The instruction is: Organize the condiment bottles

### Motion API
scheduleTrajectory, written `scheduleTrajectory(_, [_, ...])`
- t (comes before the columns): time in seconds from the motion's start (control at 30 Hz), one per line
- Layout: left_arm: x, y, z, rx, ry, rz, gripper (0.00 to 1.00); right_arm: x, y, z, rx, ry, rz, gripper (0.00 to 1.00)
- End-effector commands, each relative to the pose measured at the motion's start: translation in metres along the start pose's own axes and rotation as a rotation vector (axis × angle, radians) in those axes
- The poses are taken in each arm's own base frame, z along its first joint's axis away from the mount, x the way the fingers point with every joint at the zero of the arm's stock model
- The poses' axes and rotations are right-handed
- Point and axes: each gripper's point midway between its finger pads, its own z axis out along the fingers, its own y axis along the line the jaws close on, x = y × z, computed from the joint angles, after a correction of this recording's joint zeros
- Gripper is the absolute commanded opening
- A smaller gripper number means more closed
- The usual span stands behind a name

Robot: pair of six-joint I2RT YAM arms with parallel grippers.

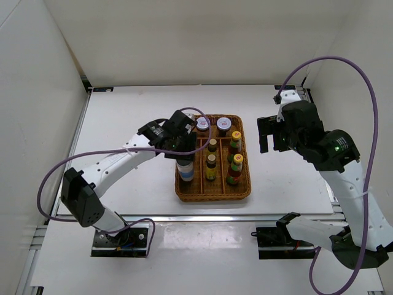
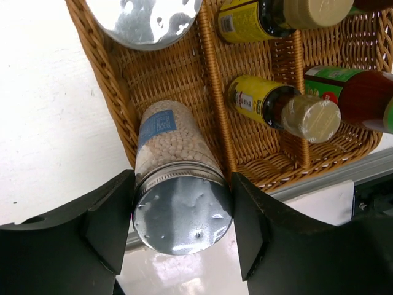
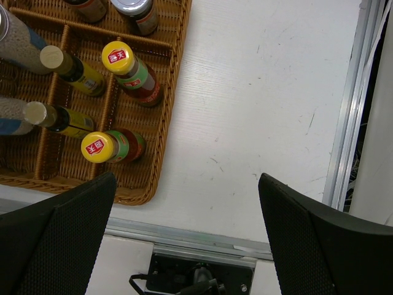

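1. Now the left gripper (image 2: pixel 182 206) is clamped on one silver-topped white cylinder (image 2: pixel 172 144), with a finger on each side of its lid.
2. That cylinder is in the left part of the wicker tray (image 1: pixel 213 196).
3. The other white cylinder (image 2: pixel 144 18) is farther along the same side.
4. Two dark yellow-labelled bottles (image 1: pixel 211 166) stand in the middle part, two red sauce bottles (image 1: pixel 234 169) on the right, and two purple-lidded jars (image 1: pixel 202 125) at the far end.
5. The right gripper (image 3: pixel 187 239) hangs over the white surface (image 3: pixel 258 92) beside the tray, wide apart and holding nothing.
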Motion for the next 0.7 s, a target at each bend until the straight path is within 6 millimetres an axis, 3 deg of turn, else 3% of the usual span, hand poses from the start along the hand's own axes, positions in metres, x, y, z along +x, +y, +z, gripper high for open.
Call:
scheduleTrajectory(0.0, [-0.014,-0.009,0.004,0.029,-0.056,0.011,0.51,-0.011,-0.002,-0.003,0.008,-0.038,0.013,0.99])
scheduleTrajectory(0.03, [-0.014,-0.009,0.004,0.029,-0.056,0.011,0.59,-0.011,-0.002,-0.003,0.008,-0.038,0.013,0.99])
scheduleTrajectory(0.1, [-0.013,-0.009,0.012,0.023,-0.046,0.021,0.66,-0.011,-0.002,-0.003,0.008,-0.038,0.013,0.99])
scheduleTrajectory(0.23, [-0.019,-0.012,0.008,0.032,-0.063,0.030,0.90,-0.009,-0.002,-0.004,0.008,-0.038,0.013,0.99])
scheduleTrajectory(0.3, [-0.028,-0.014,0.003,0.036,-0.089,0.049,0.98,-0.010,-0.008,-0.007,0.035,-0.052,0.027,0.99])
scheduleTrajectory(0.47, [-0.055,-0.012,-0.060,0.064,-0.217,0.075,1.00,-0.011,-0.029,-0.014,0.146,-0.083,0.065,0.99])
scheduleTrajectory(0.5, [-0.069,-0.008,-0.088,0.060,-0.299,0.088,1.00,-0.012,-0.030,-0.012,0.160,-0.076,0.062,0.99])
scheduleTrajectory(0.53, [-0.074,-0.004,-0.102,0.050,-0.339,0.097,1.00,-0.012,-0.031,-0.015,0.160,-0.076,0.062,0.99])
scheduleTrajectory(0.6, [-0.088,0.018,-0.128,-0.033,-0.443,0.115,1.00,-0.012,-0.028,-0.017,0.139,-0.073,0.062,0.99])
scheduleTrajectory(0.63, [-0.091,0.029,-0.152,-0.058,-0.515,0.109,1.00,-0.011,-0.026,-0.017,0.125,-0.070,0.052,0.99])
scheduleTrajectory(0.67, [-0.090,0.042,-0.159,-0.108,-0.541,0.116,1.00,-0.011,-0.025,-0.020,0.109,-0.077,0.045,0.99])
